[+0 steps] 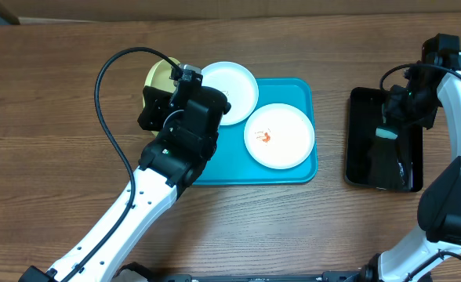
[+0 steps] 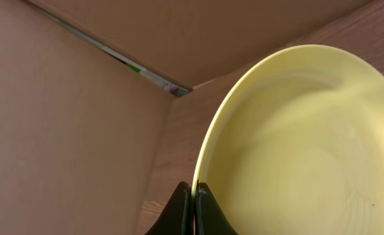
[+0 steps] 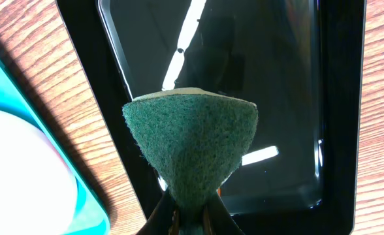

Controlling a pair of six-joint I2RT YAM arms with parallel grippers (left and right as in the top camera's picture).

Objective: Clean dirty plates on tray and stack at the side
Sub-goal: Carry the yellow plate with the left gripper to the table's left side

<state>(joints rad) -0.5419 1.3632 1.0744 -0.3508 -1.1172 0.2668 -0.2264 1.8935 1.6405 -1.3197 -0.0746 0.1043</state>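
My left gripper [image 2: 194,196] is shut on the rim of the pale yellow-green plate [image 2: 303,150]. It holds that plate [image 1: 157,77] just left of the turquoise tray [image 1: 297,174]. A white plate [image 1: 232,90] lies over the tray's upper-left corner. A second white plate [image 1: 279,135] with an orange-red smear in its centre lies on the tray's right half. My right gripper [image 3: 191,220] is shut on a green sponge [image 3: 191,143] and holds it above the black tray [image 3: 339,98]. The sponge also shows in the overhead view [image 1: 387,132].
The glossy black tray [image 1: 360,149] stands to the right of the turquoise tray, with a strip of wooden table [image 1: 331,141] between them. A brown cardboard wall [image 2: 68,117] rises behind the table. The left arm's cable [image 1: 105,117] loops over the table's left side.
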